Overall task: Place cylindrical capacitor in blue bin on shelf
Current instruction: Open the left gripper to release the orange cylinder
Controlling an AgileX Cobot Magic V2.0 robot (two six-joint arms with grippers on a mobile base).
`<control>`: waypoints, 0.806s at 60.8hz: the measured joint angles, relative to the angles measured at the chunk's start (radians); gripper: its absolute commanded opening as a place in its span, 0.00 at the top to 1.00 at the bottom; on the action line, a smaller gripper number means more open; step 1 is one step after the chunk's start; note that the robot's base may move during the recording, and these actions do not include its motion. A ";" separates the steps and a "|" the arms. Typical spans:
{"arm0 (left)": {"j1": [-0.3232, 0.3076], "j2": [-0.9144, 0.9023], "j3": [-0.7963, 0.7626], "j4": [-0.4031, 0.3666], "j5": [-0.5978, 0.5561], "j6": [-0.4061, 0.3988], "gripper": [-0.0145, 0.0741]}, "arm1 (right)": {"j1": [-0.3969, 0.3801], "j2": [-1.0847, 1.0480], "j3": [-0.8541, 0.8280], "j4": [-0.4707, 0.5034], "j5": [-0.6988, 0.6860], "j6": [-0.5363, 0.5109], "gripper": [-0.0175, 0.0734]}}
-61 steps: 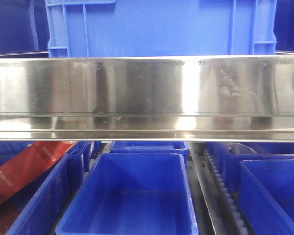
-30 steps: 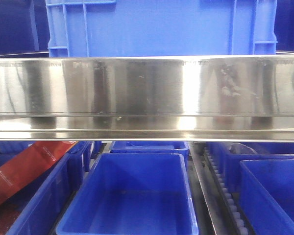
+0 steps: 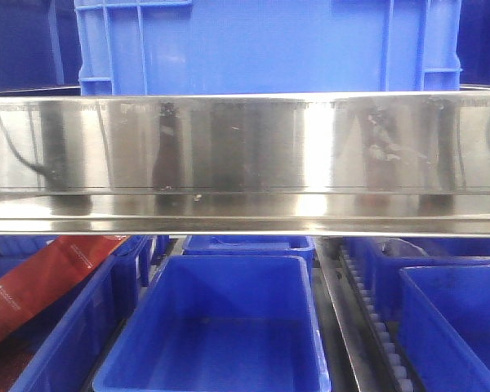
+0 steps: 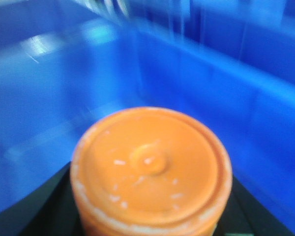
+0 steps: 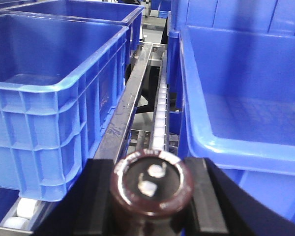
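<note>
In the right wrist view my right gripper point(image 5: 152, 189) is shut on the cylindrical capacitor point(image 5: 152, 182), a dark brown cylinder with a grey rim and two silver terminals on top. It hangs above the shelf's white roller track point(image 5: 160, 113), between two blue bins point(image 5: 54, 88) point(image 5: 221, 142). In the left wrist view my left gripper point(image 4: 150, 211) is shut on an orange cylinder point(image 4: 150, 167) inside a blue bin point(image 4: 211, 83); that view is blurred. The front view shows the shelf's steel rail point(image 3: 245, 155) and an open blue bin point(image 3: 220, 263) below it, with no gripper in view.
A large blue crate point(image 3: 261, 45) stands on the upper level. A red box point(image 3: 41, 282) leans in the lower left bin. A roller track point(image 3: 376, 318) runs beside further blue bins point(image 3: 449, 318) at the right.
The reflections in the steel rail have shifted, and a dark cable-like reflection now shows at its left end. The bins have not moved.
</note>
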 measured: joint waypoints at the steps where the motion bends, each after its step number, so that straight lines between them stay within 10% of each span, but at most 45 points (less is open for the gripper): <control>1: 0.000 0.011 0.000 0.000 -0.002 0.000 0.94 | 0.000 0.000 0.000 0.003 0.000 0.000 0.99; 25: 0.000 0.074 -0.008 -0.010 -0.005 0.000 0.16 | 0.000 0.000 0.000 0.020 0.000 0.000 0.99; 39: 0.000 0.031 -0.008 -0.012 0.018 0.000 0.21 | 0.000 0.000 0.000 0.020 0.000 0.000 0.99; 49: 0.005 -0.064 -0.008 -0.012 0.103 0.000 0.54 | 0.000 0.000 0.000 0.020 0.002 0.000 0.99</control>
